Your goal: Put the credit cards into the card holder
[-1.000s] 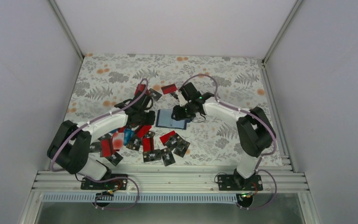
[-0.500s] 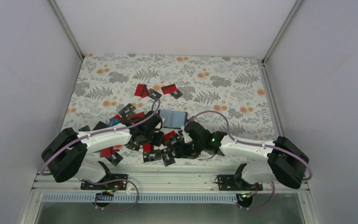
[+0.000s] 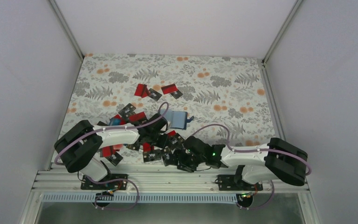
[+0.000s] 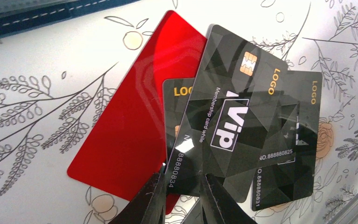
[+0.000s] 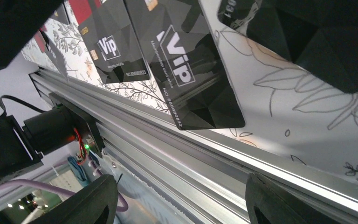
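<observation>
The left pincer (image 4: 182,186) sat nearly together at the edge of the black VIP card (image 4: 233,116), its hold unclear. The right pincer (image 5: 184,196) gaped. The card holder (image 3: 179,120) lay mid-frame. I reckoned that card needed sliding clear first.

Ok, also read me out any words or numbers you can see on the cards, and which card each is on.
"LOGO", "ViP", "Membership card while": top black card, left wrist view.
"LOGO", "...88880834", start hidden: black card under it.
"LOGO", "NO.888880825", "NO.888880831": black cards to its right.
"ViP", "Membership card while", "NO 888880832": nearest black card, right wrist view.
"ViP", "NO.888880823": black card beside it.
Red card: blank.
Overhead view: too small to read.
</observation>
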